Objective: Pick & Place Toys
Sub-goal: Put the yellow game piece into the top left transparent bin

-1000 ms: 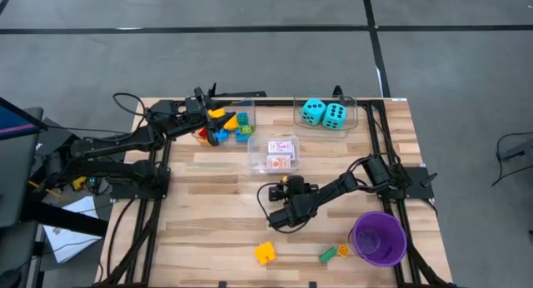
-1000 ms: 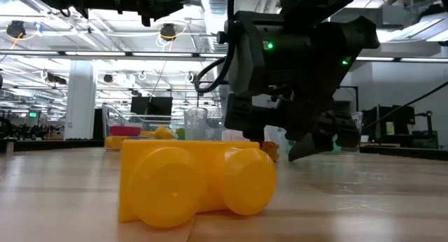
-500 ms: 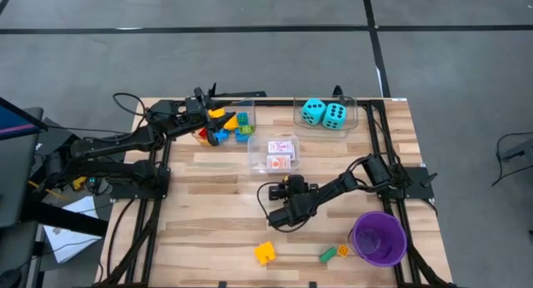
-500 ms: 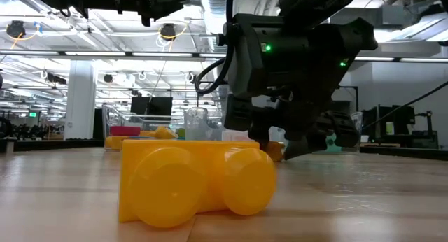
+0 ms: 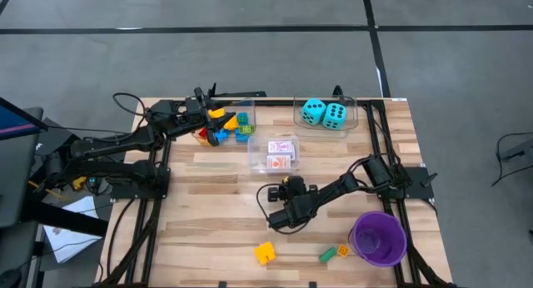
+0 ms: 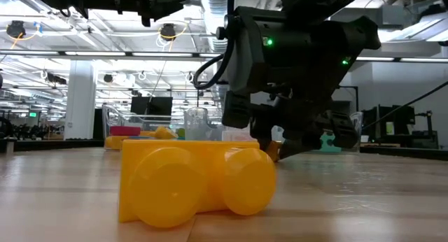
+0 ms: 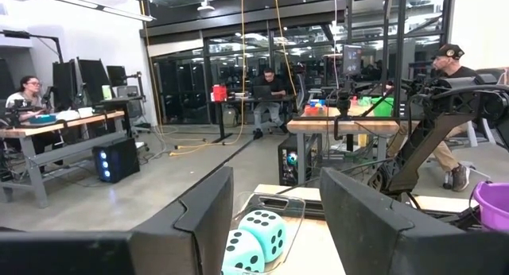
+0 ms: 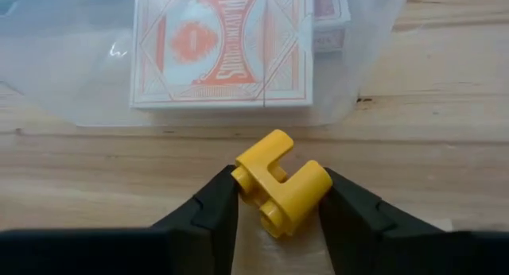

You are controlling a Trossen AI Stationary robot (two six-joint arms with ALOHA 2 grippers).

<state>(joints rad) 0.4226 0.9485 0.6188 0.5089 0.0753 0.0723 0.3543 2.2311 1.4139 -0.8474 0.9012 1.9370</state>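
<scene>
Hidden or unclear: in the high view the right gripper [image 5: 281, 191] covers most of what it holds, so the piece shows clearly only in the right wrist view. There a small yellow brick [image 8: 280, 181] sits tilted between the two dark fingers [image 8: 219, 199], both pressed against it; the wooden table [image 8: 413, 160] lies right under it, contact with the wood not determinable. In the low view a large yellow brick [image 6: 196, 181] fills the foreground and blocks much of the table behind.

Containers: just beyond the held brick, a clear bin [image 5: 281, 154] holds red-and-white card packs [image 8: 223, 48]. The back right clear bin [image 5: 349, 104] holds two turquoise dice [image 5: 323, 113]. The back left bin [image 5: 246, 113] holds mixed bricks [image 5: 223, 126]; its contents are partly covered by the left gripper [image 5: 206, 111], which hangs over it. From the left wrist view its fingers [image 7: 203, 219] stand apart with nothing between them.

Loose on the front of the table: the large yellow brick, a green brick [image 5: 328, 255] with an orange brick [image 5: 341, 250] touching it, beside the purple cup [image 5: 379, 237].
</scene>
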